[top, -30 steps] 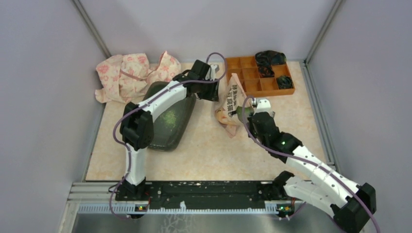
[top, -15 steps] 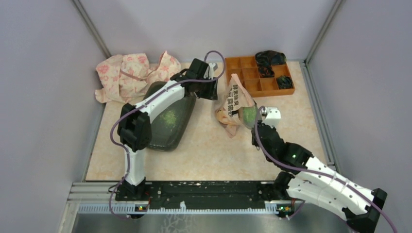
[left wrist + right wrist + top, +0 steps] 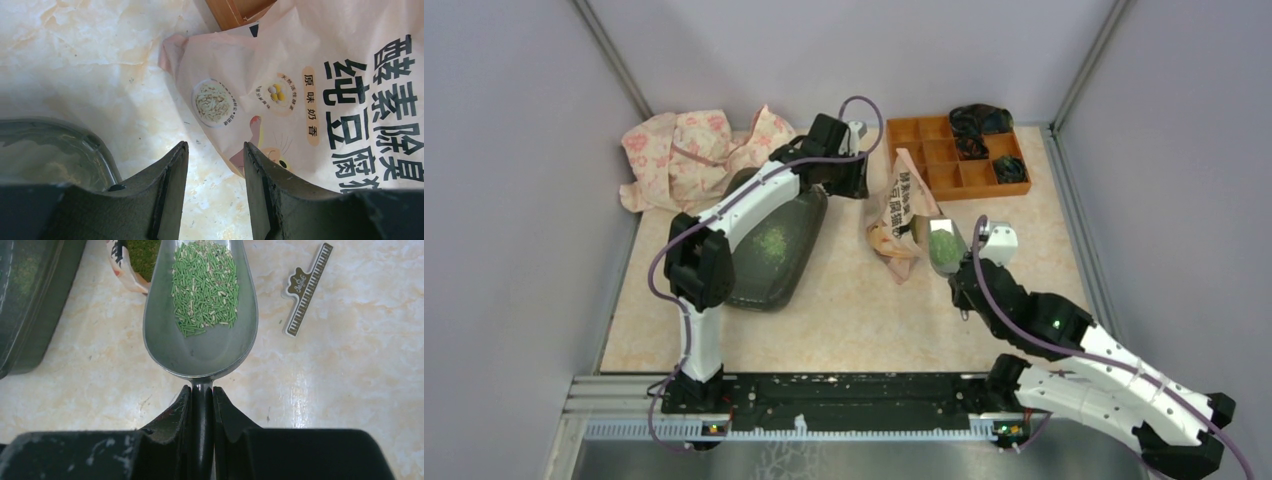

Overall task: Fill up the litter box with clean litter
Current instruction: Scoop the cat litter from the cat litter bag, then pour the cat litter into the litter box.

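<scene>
Litter box: the litter box point(image 3: 769, 275) lies on the table point(image 3: 854, 320), left of centre and partly under the left arm.
Litter in box: the clean litter point(image 3: 771, 241) forms a small light-green patch on the box floor. Only the top view shows it clearly.
Litter in scoop: the top view shows only a green blob. The right wrist view resolves short green pellets heaped in the front half of the scoop point(image 3: 200, 345).
Right gripper: the right gripper point(image 3: 202, 405) is clamped on the scoop handle, with the bowl level over bare table, between box and tag.
Left gripper: the left gripper point(image 3: 215, 165) has its fingers spread with nothing between them. It is over the table between the box corner and the bag point(image 3: 325, 100).
Bag: the printed face is legible in the left wrist view only. The right wrist view shows green inside the open mouth.
Organiser: the orange tray point(image 3: 944, 180) sits just behind the bag, with dark items in its far compartments.
Cloth: the pink floral cloth point(image 3: 684, 150) lies behind the box and appears in the top view only.
Tag: the ruler-patterned strip point(image 3: 306, 287) lies flat to the right of the scoop and appears in the right wrist view only.
</scene>
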You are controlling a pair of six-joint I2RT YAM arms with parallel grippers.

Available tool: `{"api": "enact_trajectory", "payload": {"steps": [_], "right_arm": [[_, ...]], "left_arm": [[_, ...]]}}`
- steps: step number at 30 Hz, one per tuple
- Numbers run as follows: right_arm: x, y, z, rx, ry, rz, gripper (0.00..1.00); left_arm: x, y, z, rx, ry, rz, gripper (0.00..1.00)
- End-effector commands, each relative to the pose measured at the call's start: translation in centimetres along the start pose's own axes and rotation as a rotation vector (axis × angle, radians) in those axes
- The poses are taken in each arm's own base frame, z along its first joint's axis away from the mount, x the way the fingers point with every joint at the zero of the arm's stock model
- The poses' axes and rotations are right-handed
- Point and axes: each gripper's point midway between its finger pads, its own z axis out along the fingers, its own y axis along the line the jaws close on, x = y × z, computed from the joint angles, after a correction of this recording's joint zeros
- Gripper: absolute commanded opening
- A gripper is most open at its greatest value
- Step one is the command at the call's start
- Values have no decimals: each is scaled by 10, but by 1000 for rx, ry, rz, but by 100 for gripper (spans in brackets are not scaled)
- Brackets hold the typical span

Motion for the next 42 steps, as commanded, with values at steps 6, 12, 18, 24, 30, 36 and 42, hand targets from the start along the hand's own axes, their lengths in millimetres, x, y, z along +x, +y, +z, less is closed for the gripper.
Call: {"api": "enact_trajectory", "payload": {"steps": [6, 12, 18, 24, 30, 36, 42], "right_arm": [[-22, 35, -25, -182, 27, -67, 0], [-29, 52, -33, -264, 30, -148, 0], [-35, 83, -39, -339, 18, -212, 0], [-24, 137, -53, -424, 24, -334, 0], [-33, 195, -57, -521, -1, -382, 0], [-41, 242, -53, -570, -9, -444, 0], [-44, 278, -35, -621, 12, -453, 0]], "left_arm": [[-34, 12, -31, -19, -92, -26, 51], [-69, 23, -57, -30, -163, -54, 51], [-86, 36, -87, -54, -230, -80, 52], [-88, 49, -116, -72, -285, -109, 52], [-80, 89, -152, -137, -342, -171, 53], [-54, 137, -186, -230, -380, -268, 58], [-25, 172, -203, -285, -383, -354, 62]]}}
